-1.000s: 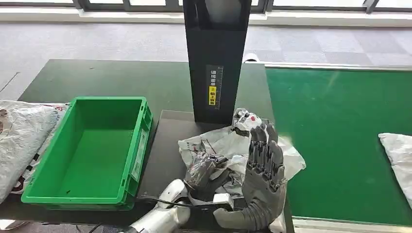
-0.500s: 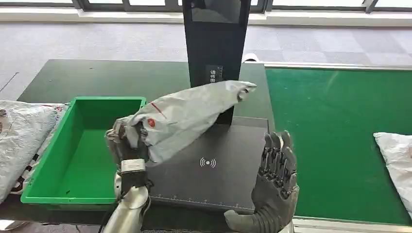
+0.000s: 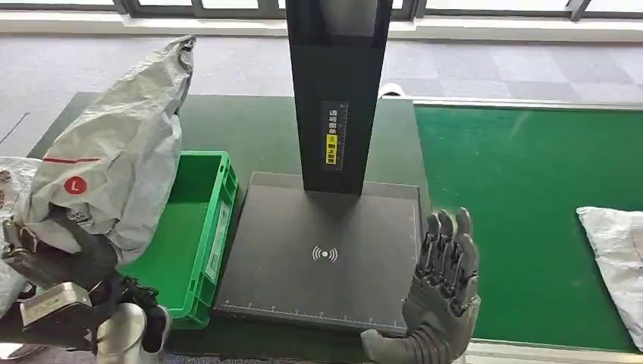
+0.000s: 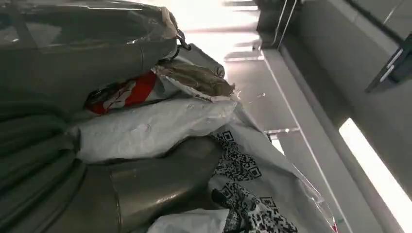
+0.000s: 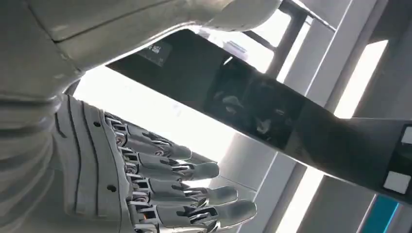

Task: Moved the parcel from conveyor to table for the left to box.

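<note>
My left hand (image 3: 61, 262) grips the lower end of a grey plastic parcel (image 3: 114, 155) with a red round label. The parcel stands up high above the left side of the green box (image 3: 201, 227). In the left wrist view the crumpled parcel (image 4: 155, 126) with black code print lies against my hand (image 4: 53, 174). My right hand (image 3: 443, 284) is raised at the front right corner of the black scanner plate (image 3: 326, 250), fingers straight and apart, holding nothing. The right wrist view has the same hand (image 5: 145, 179) with fingers stretched out.
A black scanner post (image 3: 337, 91) rises behind the plate. The green conveyor (image 3: 523, 212) runs on the right, with another white parcel (image 3: 618, 250) at its right edge. More grey parcels (image 3: 11, 182) lie left of the box.
My left hand has swung the parcel from over the scanner plate leftward and up, above the box's left side. The right hand has drifted slightly right. The conveyor parcel crept left.
</note>
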Robot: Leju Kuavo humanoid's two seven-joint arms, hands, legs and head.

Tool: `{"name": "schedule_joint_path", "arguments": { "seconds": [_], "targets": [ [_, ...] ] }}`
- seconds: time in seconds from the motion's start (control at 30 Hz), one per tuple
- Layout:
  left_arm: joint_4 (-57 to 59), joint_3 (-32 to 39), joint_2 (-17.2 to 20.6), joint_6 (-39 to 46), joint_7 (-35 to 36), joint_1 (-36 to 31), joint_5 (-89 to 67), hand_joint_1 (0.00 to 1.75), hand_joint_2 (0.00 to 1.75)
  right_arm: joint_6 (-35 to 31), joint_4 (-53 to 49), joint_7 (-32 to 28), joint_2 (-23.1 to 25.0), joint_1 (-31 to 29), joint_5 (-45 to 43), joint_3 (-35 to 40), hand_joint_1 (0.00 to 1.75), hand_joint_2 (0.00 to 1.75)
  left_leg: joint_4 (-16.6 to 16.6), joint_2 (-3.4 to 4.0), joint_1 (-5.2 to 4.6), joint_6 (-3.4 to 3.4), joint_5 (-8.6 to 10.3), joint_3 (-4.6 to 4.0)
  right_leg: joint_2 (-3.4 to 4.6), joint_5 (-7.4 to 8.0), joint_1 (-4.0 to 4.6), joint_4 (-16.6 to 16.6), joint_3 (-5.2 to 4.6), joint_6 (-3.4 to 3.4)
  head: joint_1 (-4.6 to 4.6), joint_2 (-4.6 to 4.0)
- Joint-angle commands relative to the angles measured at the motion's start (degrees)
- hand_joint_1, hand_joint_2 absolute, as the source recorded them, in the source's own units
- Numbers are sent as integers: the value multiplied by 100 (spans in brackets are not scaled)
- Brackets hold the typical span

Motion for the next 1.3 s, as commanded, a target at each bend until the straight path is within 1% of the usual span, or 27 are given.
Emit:
{"name": "schedule_joint_path", "arguments": {
  "seconds": [0.03, 0.17, 0.23, 0.33, 0.5, 0.53, 0.63, 0.67, 0.7, 0.73, 0.83, 0.93, 1.07, 1.1, 1.3],
  "targets": [
    [-164, 526, -14, -17, -186, 57, -12, 175, 175, 13, -12, -22, -48, 43, 7, -230, 0, 175, -12, 7, 0, 2, 6, 9, 5, 8, 1, -13, 8, -4, 2, 0],
    [-164, 526, -14, -17, -186, 57, -12, 175, 175, 13, -12, -22, -48, 43, 7, -230, 0, 175, -8, 6, 0, 3, 4, 6, 5, 6, 1, -8, 6, -3, 2, 0],
    [-119, 705, -102, -17, -186, -15, -111, 175, 175, 13, -29, -22, -18, 59, 42, -246, 0, 175, -12, 7, 0, 3, 6, 10, 6, 8, 1, -13, 9, -3, 0, 0],
    [-3, 914, -134, -17, -186, -98, -103, 175, 175, 13, -67, -22, 72, 96, 167, -307, 0, 175, -15, 3, 2, 3, 9, 11, 1, 10, 3, -17, 12, -5, 0, 0],
    [359, 1073, -159, -17, -186, -238, -278, 175, 175, 13, -98, -22, 147, 158, 283, -369, 0, 175, -17, 1, 1, 0, 10, 14, 0, 9, 2, -16, 13, -7, 2, 0],
    [827, 1139, -139, -17, -186, -361, -402, 175, 175, 13, -124, -22, 155, 204, 315, -383, 0, 175, -11, -7, -1, 1, 8, 10, -7, 5, 0, -10, 11, -5, 2, 0],
    [1388, 1141, -71, -17, -186, -503, -449, 175, 175, 13, -120, -22, 163, 222, 336, -392, 0, 175, -29, -17, 0, 2, 19, 21, -19, 13, 1, -28, 25, -6, 2, 0],
    [1741, 1112, -29, -26, -186, -570, -488, 175, 175, 13, -117, -22, 182, 235, 378, -399, 0, 175, -12, -11, -4, 1, 8, 14, -12, 3, -4, -9, 13, -3, 0, 0],
    [2193, 1261, -47, -17, -186, -737, -823, 175, 175, 13, -112, -22, 168, 214, 366, -397, 0, 175, -25, -17, -4, 2, 16, 23, -18, 9, -3, -21, 24, -5, 2, 0],
    [2655, 1170, 0, -17, -186, -871, -911, 175, 175, 13, -82, -22, 178, 192, 364, -409, 0, 175, -27, -13, -3, 2, 19, 21, -15, 13, -2, -24, 22, -6, 2, 0],
    [3290, 1016, 58, -17, -186, -1118, -966, 175, 175, 13, -24, -22, 196, 128, 315, -442, 0, 175, -26, -25, -4, 2, 21, 21, -24, 12, -3, -24, 25, -4, 2, 0],
    [3403, 1037, -10, -17, -186, -1156, -1122, 175, 175, 13, 35, -22, 172, 61, 215, -409, 0, 175, -10, -12, -3, 2, 11, 12, -13, 8, -3, -10, 14, -2, 2, 0],
    [3320, 1068, -63, -17, -186, -1080, -1209, 175, 175, 13, 85, -22, 83, -19, 42, -354, 0, 175, -12, 0, -6, 2, 7, 22, 1, 10, -5, -12, 18, -4, 2, 0],
    [3320, 1068, -63, -17, -186, -1080, -1209, 175, 175, 13, 85, -22, 83, -19, 42, -354, 0, 175, -28, -11, -11, 3, 16, 32, -12, 15, -10, -25, 35, -6, 2, 0],
    [3320, 1068, -63, -17, -186, -1080, -1209, 175, 175, 13, 85, -22, 83, -19, 42, -354, 0, 175, -15, -11, -8, 2, 15, 34, -20, 12, -7, -12, 38, -6, 2, 0]
  ]
}}
